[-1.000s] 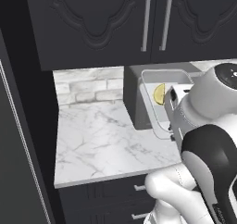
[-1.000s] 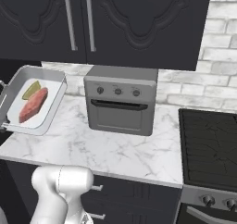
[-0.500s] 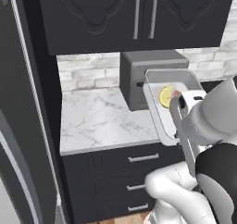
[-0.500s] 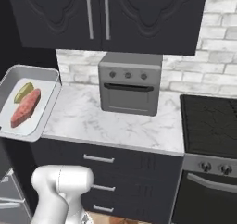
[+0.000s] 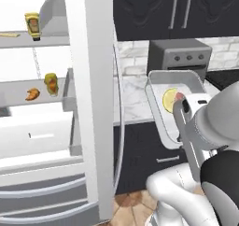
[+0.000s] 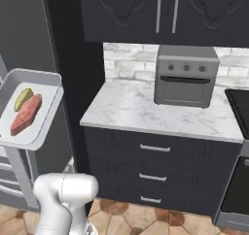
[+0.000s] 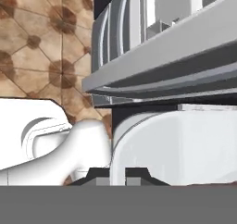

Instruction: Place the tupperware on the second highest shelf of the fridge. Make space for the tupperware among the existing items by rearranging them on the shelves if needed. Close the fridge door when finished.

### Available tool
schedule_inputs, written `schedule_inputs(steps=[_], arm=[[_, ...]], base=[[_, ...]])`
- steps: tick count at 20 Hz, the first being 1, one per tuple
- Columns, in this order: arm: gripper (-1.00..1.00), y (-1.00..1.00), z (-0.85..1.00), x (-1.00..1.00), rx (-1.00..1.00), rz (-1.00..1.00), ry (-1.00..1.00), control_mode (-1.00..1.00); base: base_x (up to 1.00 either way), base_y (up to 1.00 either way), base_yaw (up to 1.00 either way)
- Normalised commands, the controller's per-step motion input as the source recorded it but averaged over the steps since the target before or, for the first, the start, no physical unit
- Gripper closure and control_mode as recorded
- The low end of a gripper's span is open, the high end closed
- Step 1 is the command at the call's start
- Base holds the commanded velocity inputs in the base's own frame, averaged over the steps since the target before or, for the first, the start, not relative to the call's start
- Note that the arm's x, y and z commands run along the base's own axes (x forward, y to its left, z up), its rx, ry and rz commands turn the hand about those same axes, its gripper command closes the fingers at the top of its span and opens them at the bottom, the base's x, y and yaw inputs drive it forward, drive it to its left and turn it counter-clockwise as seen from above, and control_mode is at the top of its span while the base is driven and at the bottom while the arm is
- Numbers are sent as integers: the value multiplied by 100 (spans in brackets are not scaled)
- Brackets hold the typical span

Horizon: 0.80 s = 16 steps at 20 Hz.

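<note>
The tupperware (image 5: 175, 103) is held aloft at its rim by the closed fingers (image 7: 118, 176), beside the open fridge (image 5: 88, 103). It could be tipped or knocked against the door edge, and a jar (image 5: 51, 83) and croissant (image 5: 32, 94) crowd the second highest shelf (image 5: 18, 86).

**The robot's white and dark body**

The robot arm (image 5: 205, 141) is showing round, smooth white shells that are shining a little. Dark grey, almost black, bands are sitting between the white parts where it bends. A big grey-white round cap is showing near the top. A thin white piece with a dark hole is sticking up beside it. In the right base view, a fat white rounded link (image 6: 65, 195) is looking like a bent pipe. Two small dark finger tips (image 7: 134, 176) are peeking up in the hand view.
</note>
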Motion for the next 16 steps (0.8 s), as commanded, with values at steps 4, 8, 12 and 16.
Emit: schedule_inputs(steps=[4, 8, 12, 16], arm=[[100, 0, 0, 0, 0, 0, 0, 100], [100, 0, 0, 0, 0, 0, 0, 100], [100, 0, 0, 0, 0, 0, 0, 100], [100, 0, 0, 0, 0, 0, 0, 100]], base=[[-71, 69, 0], [-85, 42, -5], [-10, 97, -7], [13, 92, -3]])
